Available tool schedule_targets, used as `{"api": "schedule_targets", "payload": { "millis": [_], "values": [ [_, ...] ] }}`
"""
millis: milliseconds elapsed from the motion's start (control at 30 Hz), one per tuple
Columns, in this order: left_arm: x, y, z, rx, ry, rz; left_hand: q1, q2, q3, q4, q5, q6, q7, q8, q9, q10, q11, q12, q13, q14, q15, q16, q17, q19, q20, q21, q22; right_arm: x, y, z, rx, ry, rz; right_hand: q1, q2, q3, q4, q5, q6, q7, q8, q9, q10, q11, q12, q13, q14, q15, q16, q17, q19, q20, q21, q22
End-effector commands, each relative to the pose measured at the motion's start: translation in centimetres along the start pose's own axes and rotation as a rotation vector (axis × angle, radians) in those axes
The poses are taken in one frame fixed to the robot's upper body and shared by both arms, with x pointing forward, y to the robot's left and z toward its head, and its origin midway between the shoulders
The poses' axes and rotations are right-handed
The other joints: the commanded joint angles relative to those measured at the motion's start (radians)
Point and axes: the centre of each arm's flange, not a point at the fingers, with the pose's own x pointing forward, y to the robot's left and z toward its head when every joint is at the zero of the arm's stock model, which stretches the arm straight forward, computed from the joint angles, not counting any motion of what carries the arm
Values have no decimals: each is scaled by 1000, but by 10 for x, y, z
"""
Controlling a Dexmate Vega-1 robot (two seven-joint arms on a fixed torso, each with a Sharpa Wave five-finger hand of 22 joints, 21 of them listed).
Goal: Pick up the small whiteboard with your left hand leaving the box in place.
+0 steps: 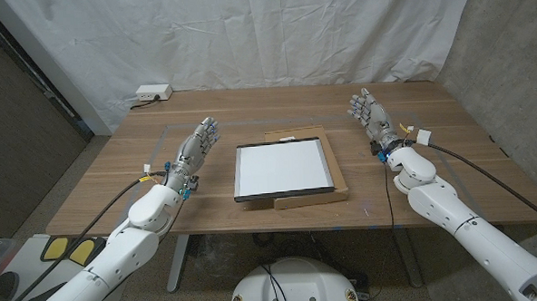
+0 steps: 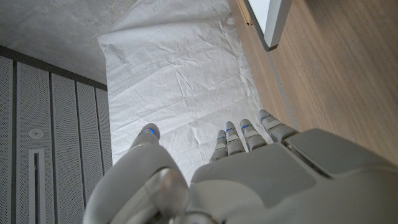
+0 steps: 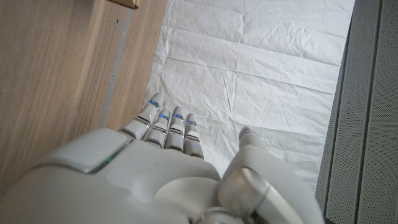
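A small whiteboard [image 1: 281,168] with a dark frame lies on top of a flat brown cardboard box [image 1: 335,179] in the middle of the wooden table [image 1: 97,185]. My left hand [image 1: 194,152] stands to the left of the board, apart from it, fingers straight and spread, holding nothing. My right hand [image 1: 371,115] is to the right of the box and slightly farther back, also with fingers extended and empty. In the left wrist view my left hand [image 2: 249,174] points along the table, and a corner of the whiteboard [image 2: 270,18] shows ahead of it. The right wrist view has my right hand [image 3: 168,168] and a box corner [image 3: 124,3].
A white power strip [image 1: 152,92] sits at the table's far left edge with a cable. A white sheet [image 1: 245,33] hangs behind the table. Faint tape lines [image 1: 169,129] mark a rectangle on the tabletop around the box.
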Motion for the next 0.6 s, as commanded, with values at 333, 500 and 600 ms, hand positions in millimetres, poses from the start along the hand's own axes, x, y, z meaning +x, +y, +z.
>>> {"api": "schedule_targets", "payload": {
  "millis": [333, 500, 600],
  "values": [
    [-17, -10, -16, -51, -5, -18, 16, 2, 2, -8, -3, 12, 7, 1, 3, 15, 7, -1, 5, 17, 5, 4, 5, 10, -31, 1, 6, 0, 0, 1, 9, -16, -14, 14, 4, 6, -7, -4, 14, -7, 0, 6, 9, 3, 3, 5, 7, -1, 1, 6, 9, 1, -7, 4],
    [-21, -15, -19, -59, -8, -18, 17, 2, 2, -9, -4, 14, 9, 0, 3, 17, 8, -1, 5, 17, 5, 3, 5, 11, -29, 1, 6, 0, 1, -2, 11, -13, -13, 15, 5, 6, -9, -4, 14, -7, 0, 6, 10, 2, 3, 5, 8, 0, 1, 6, 11, 1, -8, 4],
    [-24, -17, -21, -67, -11, -16, 19, 2, 1, -10, -5, 14, 8, -1, 3, 17, 12, -2, 5, 18, 7, 3, 6, 11, -29, 0, 6, 0, 2, -3, 13, -15, -11, 16, 5, 6, -9, -5, 14, -7, 0, 6, 10, 3, 3, 5, 8, 0, 0, 6, 11, 1, -9, 4]
  ]
}}
